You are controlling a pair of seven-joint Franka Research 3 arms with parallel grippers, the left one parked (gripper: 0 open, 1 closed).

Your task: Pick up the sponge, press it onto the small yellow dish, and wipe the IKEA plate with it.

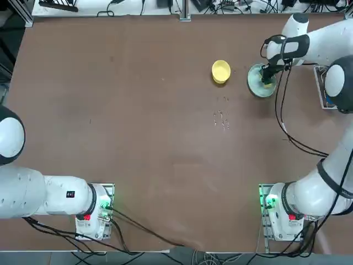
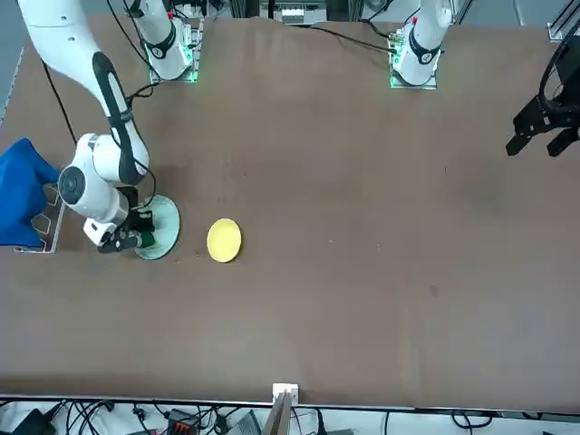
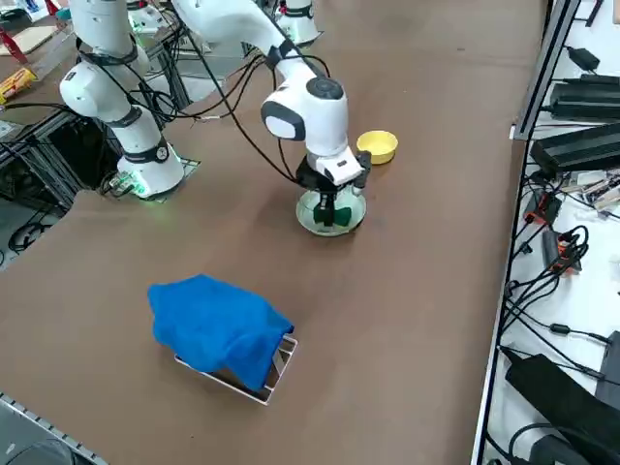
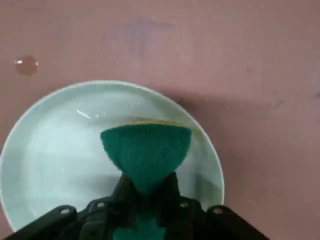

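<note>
Right wrist view shows the right gripper (image 4: pixel 145 200) clamped on the sponge (image 4: pixel 146 150), green scouring face toward the camera, a thin yellow foam edge showing at its far end. The sponge sits directly below the gripper, inside the plate (image 4: pixel 50 135), foam side apparently against the plate floor; contact looks likely but cannot be confirmed.

The sponge's long axis runs out from between the fingers toward the far rim of the plate. It fans wider at the free end and pinches narrow at the grip.

In the top view, the gripper (image 1: pixel 268 76) stands over the plate (image 1: pixel 255 81) at the far right of the table. The dish (image 1: pixel 221 71) lies just beside the plate, toward the table centre, not touching it.

The wipe appears to be the step in hand. The coming stroke turns on one relation: the sponge is near the plate's middle, with bare plate to either side of it. A sweep across the sponge's long axis would cover most floor
</note>
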